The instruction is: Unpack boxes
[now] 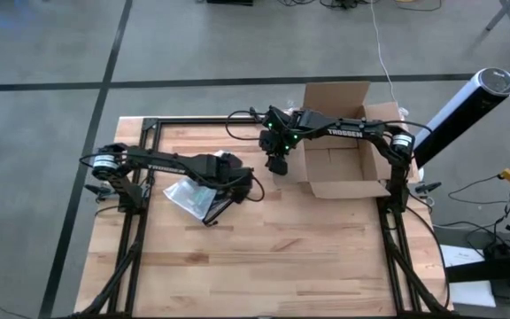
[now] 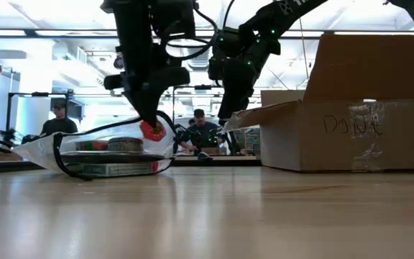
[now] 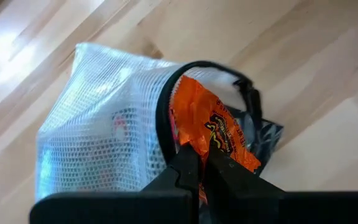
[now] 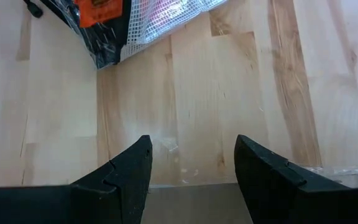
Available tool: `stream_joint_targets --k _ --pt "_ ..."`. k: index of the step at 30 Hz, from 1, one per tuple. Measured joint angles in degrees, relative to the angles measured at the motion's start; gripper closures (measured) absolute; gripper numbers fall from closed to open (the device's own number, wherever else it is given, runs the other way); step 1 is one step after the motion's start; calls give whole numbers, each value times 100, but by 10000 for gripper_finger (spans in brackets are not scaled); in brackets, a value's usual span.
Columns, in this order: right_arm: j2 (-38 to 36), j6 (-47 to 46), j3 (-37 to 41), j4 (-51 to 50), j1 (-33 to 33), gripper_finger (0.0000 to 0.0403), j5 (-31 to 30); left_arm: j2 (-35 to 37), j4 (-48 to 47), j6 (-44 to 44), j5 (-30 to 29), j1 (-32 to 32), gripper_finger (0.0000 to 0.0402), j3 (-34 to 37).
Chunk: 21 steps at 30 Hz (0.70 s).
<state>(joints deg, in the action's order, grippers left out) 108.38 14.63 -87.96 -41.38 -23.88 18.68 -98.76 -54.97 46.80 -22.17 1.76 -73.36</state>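
A brown cardboard box (image 1: 343,151) stands open at the table's far right, flaps spread (image 2: 343,137). A translucent mesh zip pouch (image 1: 189,197) lies flat on the wood at left (image 2: 99,155), its dark-edged mouth open. My left gripper (image 3: 201,165) is over the pouch's mouth (image 1: 215,190), shut on an orange foil packet (image 3: 213,130). My right gripper (image 4: 191,165) hangs open beside the box's left flap (image 2: 244,115), over bare table (image 1: 277,164). I cannot tell whether it touches the flap. My left gripper pinches the orange packet by its crinkled edge (image 3: 197,146) between its two fingertips (image 3: 229,171). The fingers come from above, slanting down. The packet sits in the pouch's open mouth, partly inside the black zip rim (image 3: 166,106); the pouch rests on the table.
Black frame rails (image 1: 135,230) run along the table's left and right sides. A dark cylinder (image 1: 467,102) leans past the far right corner. People (image 2: 200,126) sit in the room beyond the table. Bare wood (image 1: 264,257) lies toward the near edge.
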Motion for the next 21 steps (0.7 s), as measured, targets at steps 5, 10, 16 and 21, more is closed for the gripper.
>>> stream_joint_targets --k 5,10,16,21 --pt "0 26 0 6 0 204 0 -63 -42 -129 -109 0 401 21" --pt "0 34 0 13 0 204 -1 -104 -474 -15 -386 24 401 65" --pt "0 35 0 10 0 204 -2 -133 -758 85 -588 102 401 115" --pt "0 33 0 8 0 204 -2 -136 -752 108 -586 159 399 129"
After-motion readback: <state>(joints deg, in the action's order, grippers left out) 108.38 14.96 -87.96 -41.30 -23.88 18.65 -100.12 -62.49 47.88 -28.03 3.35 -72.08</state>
